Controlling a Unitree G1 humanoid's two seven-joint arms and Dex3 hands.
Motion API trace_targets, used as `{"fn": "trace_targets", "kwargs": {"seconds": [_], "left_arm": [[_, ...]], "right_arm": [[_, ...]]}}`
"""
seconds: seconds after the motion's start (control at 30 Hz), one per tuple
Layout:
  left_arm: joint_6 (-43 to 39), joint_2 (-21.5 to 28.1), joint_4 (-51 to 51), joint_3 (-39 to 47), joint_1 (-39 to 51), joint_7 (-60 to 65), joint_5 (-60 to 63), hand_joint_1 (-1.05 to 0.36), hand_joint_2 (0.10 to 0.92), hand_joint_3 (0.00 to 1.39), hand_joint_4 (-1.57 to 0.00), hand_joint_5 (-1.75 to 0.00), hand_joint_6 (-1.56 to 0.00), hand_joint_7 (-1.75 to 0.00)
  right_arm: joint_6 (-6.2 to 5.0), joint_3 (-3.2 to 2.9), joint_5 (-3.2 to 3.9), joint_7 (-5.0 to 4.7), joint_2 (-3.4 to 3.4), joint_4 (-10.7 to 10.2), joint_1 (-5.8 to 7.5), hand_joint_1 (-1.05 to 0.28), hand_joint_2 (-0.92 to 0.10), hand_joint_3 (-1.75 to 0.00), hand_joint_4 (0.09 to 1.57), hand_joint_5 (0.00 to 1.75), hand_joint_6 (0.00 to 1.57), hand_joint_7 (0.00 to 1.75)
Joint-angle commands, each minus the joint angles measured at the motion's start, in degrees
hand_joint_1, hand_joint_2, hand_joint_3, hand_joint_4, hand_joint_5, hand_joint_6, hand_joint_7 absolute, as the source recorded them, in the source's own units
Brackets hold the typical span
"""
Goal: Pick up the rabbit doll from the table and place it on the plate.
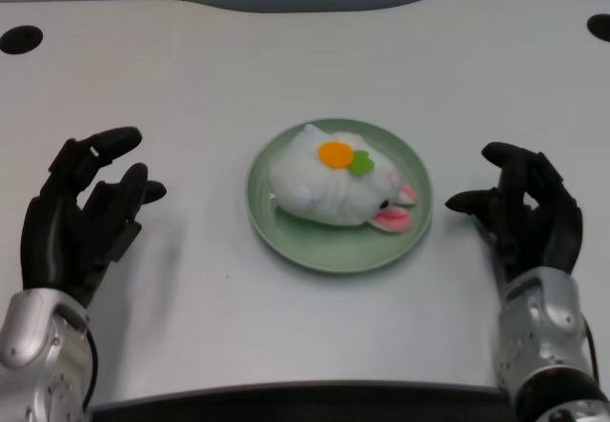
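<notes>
A white rabbit doll with pink ears and an orange-and-green carrot patch lies on its side on the green plate in the middle of the table. My left hand hovers at the left, well apart from the plate, fingers spread and holding nothing. My right hand sits to the right of the plate, also holding nothing.
The white table has a round dark hole at its back left corner and another at the back right. Its front edge runs along the bottom of the view.
</notes>
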Motion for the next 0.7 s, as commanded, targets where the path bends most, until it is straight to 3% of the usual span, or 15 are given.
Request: {"fn": "trace_targets", "kwargs": {"seconds": [0.03,0.2,0.3,0.4,0.47,0.6,0.7], "left_arm": [[2.9,-1.2,-1.5,1.3,2.3,0.8,-1.1,-0.48,0.921,0.42,-0.14,-1.74,-0.11,-1.47],[6.6,-2.5,-2.0,2.6,3.9,3.0,-0.9,-0.50,0.921,0.39,-0.25,-1.75,-0.08,-1.69],[7.3,-2.6,-1.3,2.9,4.4,2.0,-1.2,-0.48,0.921,0.37,-0.34,-1.75,-0.15,-1.74],[9.1,-2.9,-0.4,3.4,4.5,2.1,-1.6,-0.48,0.921,0.34,-0.43,-1.75,-0.21,-1.75],[8.9,-2.9,-0.2,3.3,4.6,1.5,-1.3,-0.50,0.921,0.34,-0.46,-1.75,-0.25,-1.75],[7.9,-2.4,0.0,2.9,4.7,0.3,-0.1,-0.53,0.921,0.36,-0.49,-1.75,-0.28,-1.75],[8.3,-2.4,-0.2,3.1,4.6,-0.1,0.1,-0.54,0.921,0.37,-0.48,-1.75,-0.27,-1.75]], "right_arm": [[-0.63,-0.52,0.07,0.38,-0.31,1.9,-0.66,-0.42,-0.92,-0.34,0.94,1.33,0.74,1.13],[-0.65,-0.48,-0.11,0.13,-0.21,1.6,-0.55,-0.42,-0.92,-0.34,0.93,1.32,0.74,1.12],[-1.77,-0.54,-0.09,1.04,-0.27,1.9,-0.46,-0.42,-0.92,-0.35,0.92,1.32,0.73,1.11],[-1.07,-0.86,0.43,1.10,0.10,1.6,-0.48,-0.42,-0.92,-0.36,0.93,1.32,0.73,1.10],[-1.59,-0.56,0.05,0.87,0.43,1.1,-0.12,-0.42,-0.92,-0.37,0.94,1.32,0.74,1.10],[-0.92,-0.02,-0.55,-0.64,1.11,-0.5,0.39,-0.41,-0.92,-0.38,0.92,1.34,0.74,1.11],[-0.90,0.39,-0.81,-0.97,1.50,-1.7,0.97,-0.40,-0.92,-0.39,0.90,1.36,0.72,1.12]]}}
